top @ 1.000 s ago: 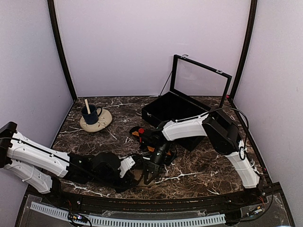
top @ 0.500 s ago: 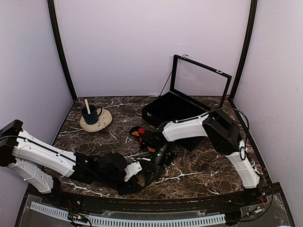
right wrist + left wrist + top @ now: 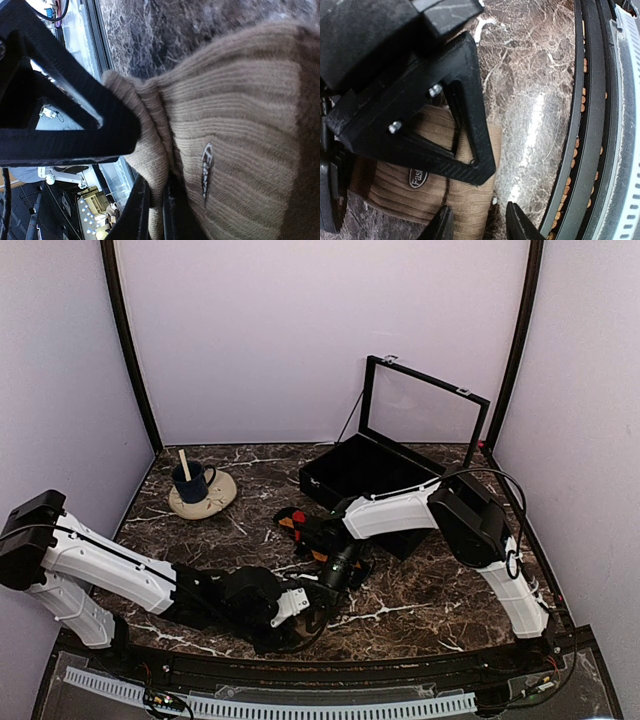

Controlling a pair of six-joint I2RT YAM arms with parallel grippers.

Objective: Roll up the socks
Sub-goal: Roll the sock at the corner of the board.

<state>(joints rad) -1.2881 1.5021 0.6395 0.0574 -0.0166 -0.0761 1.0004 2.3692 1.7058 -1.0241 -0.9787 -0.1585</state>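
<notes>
On your marble table (image 3: 430, 610), the tan sock (image 3: 425, 195) lies at the near edge. Your right gripper (image 3: 152, 210) is pinched tight on its bunched rim. Your left gripper (image 3: 477, 227) stands half open, straddling its corner. The argyle sock (image 3: 297, 518) lies farther back.

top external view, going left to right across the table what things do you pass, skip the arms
mug on its saucer → argyle sock → black case
</notes>
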